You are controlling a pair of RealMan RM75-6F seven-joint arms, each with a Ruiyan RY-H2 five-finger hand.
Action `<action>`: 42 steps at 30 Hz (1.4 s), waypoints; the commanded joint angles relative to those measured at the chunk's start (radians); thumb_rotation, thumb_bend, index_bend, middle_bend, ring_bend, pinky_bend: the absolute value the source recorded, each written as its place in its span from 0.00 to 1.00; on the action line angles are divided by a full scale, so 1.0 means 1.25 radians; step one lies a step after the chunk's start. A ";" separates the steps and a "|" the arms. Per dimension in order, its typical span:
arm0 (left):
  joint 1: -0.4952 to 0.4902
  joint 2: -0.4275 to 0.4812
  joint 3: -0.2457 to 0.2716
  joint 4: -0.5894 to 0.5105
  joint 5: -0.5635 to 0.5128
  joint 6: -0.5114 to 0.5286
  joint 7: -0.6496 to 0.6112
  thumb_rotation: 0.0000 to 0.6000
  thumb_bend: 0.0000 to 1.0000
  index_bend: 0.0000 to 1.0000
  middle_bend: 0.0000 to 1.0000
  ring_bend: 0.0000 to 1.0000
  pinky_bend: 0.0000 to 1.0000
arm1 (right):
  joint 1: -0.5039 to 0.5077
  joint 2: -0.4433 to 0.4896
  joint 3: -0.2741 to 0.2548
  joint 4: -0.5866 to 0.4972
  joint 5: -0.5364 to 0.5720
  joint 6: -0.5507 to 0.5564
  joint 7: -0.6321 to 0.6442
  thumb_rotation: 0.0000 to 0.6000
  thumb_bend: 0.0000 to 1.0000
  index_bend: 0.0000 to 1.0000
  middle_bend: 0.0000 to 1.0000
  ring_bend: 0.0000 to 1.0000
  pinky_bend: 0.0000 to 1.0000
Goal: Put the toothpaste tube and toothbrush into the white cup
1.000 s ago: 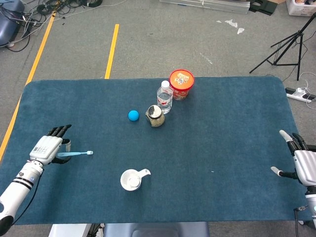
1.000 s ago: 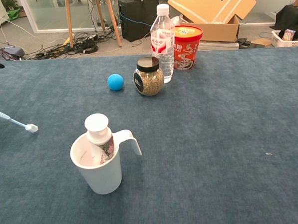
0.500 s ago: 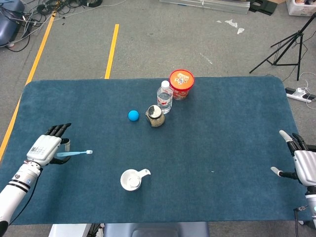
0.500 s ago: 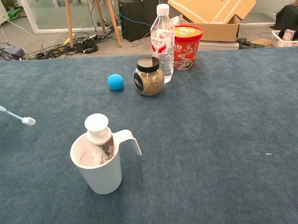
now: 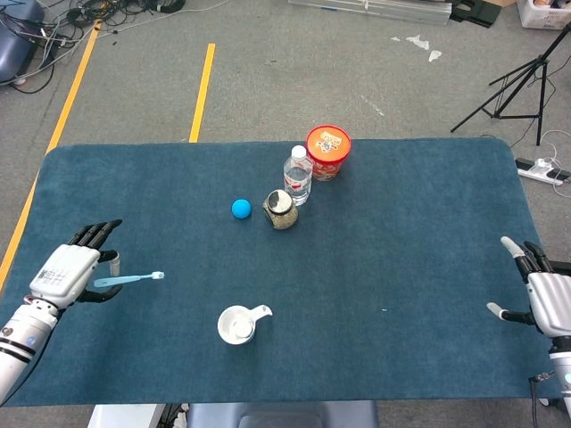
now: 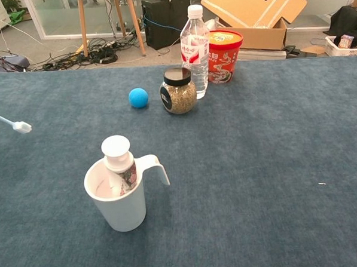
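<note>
The white cup point(image 5: 237, 325) point(image 6: 119, 202) stands near the table's front, handle to the right. A toothpaste tube point(image 6: 118, 162) stands inside it, white cap up. My left hand point(image 5: 68, 273) is at the left edge and holds a light blue toothbrush point(image 5: 130, 281) by its handle, lifted off the cloth with the bristle end pointing right toward the cup. In the chest view only the brush head point(image 6: 20, 126) and a bit of the handle show at the left border. At the right edge my right hand point(image 5: 540, 292) hangs with fingers spread and nothing in it.
Behind the cup are a blue ball point(image 5: 241, 209), a jar with a black lid point(image 6: 178, 90), a water bottle point(image 6: 194, 42) and a red tub point(image 6: 225, 55). The blue table cloth point(image 5: 401, 232) spreads to the right.
My left hand has lifted the toothbrush and drawn slightly toward the front left; the brush head sits higher in the chest view. The right hand barely moved.
</note>
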 commanded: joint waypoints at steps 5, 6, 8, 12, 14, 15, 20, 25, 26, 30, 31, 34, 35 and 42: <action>0.001 0.061 -0.010 -0.078 0.055 -0.009 -0.046 1.00 0.27 0.57 0.04 0.00 0.07 | 0.000 -0.001 -0.002 -0.002 -0.004 0.001 -0.003 1.00 0.00 0.05 0.19 0.08 0.62; 0.000 0.063 -0.010 -0.084 0.060 -0.010 -0.043 1.00 0.27 0.57 0.04 0.00 0.07 | 0.000 -0.001 -0.002 -0.001 -0.004 0.001 -0.003 1.00 0.00 0.05 0.19 0.08 0.62; -0.005 0.066 -0.011 -0.100 0.069 -0.015 -0.034 1.00 0.27 0.57 0.05 0.00 0.07 | 0.000 -0.001 -0.003 -0.001 -0.006 0.002 -0.001 1.00 0.00 0.05 0.19 0.08 0.62; -0.017 0.068 -0.014 -0.130 0.075 -0.027 -0.007 1.00 0.27 0.57 0.04 0.00 0.07 | -0.003 0.001 -0.003 -0.001 -0.008 0.007 0.004 1.00 0.00 0.05 0.19 0.08 0.62; -0.026 0.062 -0.017 -0.143 0.074 -0.036 0.013 1.00 0.27 0.57 0.05 0.00 0.07 | -0.004 0.002 -0.004 -0.001 -0.010 0.008 0.008 1.00 0.00 0.05 0.19 0.08 0.62; -0.031 0.060 -0.019 -0.148 0.072 -0.040 0.021 1.00 0.27 0.57 0.05 0.00 0.07 | -0.004 0.002 -0.004 0.000 -0.011 0.008 0.009 1.00 0.00 0.05 0.19 0.08 0.62; -0.061 0.045 -0.033 -0.173 0.045 -0.064 0.067 1.00 0.27 0.57 0.05 0.00 0.07 | -0.003 0.006 -0.004 0.003 -0.008 0.004 0.021 1.00 0.00 0.05 0.19 0.08 0.62; -0.082 0.041 -0.040 -0.200 0.020 -0.081 0.096 1.00 0.27 0.57 0.05 0.00 0.07 | 0.000 0.010 -0.002 0.008 0.000 -0.007 0.033 1.00 0.00 0.05 0.19 0.08 0.62; -0.085 0.040 -0.040 -0.203 0.017 -0.082 0.103 1.00 0.27 0.57 0.05 0.00 0.07 | 0.000 0.010 -0.001 0.008 0.000 -0.008 0.034 1.00 0.00 0.05 0.19 0.08 0.62; -0.094 0.036 -0.043 -0.220 0.002 -0.080 0.130 1.00 0.27 0.57 0.05 0.00 0.07 | 0.001 0.013 -0.001 0.010 0.001 -0.011 0.042 1.00 0.00 0.05 0.19 0.08 0.62; -0.095 0.036 -0.044 -0.224 -0.002 -0.079 0.135 1.00 0.27 0.57 0.05 0.00 0.07 | 0.001 0.013 -0.001 0.010 0.001 -0.012 0.043 1.00 0.00 0.05 0.19 0.08 0.62; -0.101 0.036 -0.046 -0.239 -0.011 -0.078 0.151 1.00 0.27 0.57 0.05 0.00 0.07 | 0.002 0.013 -0.001 0.011 0.003 -0.015 0.045 1.00 0.00 0.05 0.19 0.08 0.62; -0.103 0.036 -0.046 -0.243 -0.013 -0.078 0.156 1.00 0.27 0.57 0.05 0.00 0.07 | 0.003 0.013 -0.001 0.011 0.003 -0.016 0.045 1.00 0.00 0.05 0.19 0.08 0.62; -0.122 0.028 -0.049 -0.270 -0.030 -0.079 0.197 1.00 0.27 0.57 0.05 0.00 0.07 | 0.004 0.015 0.000 0.012 0.005 -0.019 0.050 1.00 0.00 0.05 0.19 0.08 0.62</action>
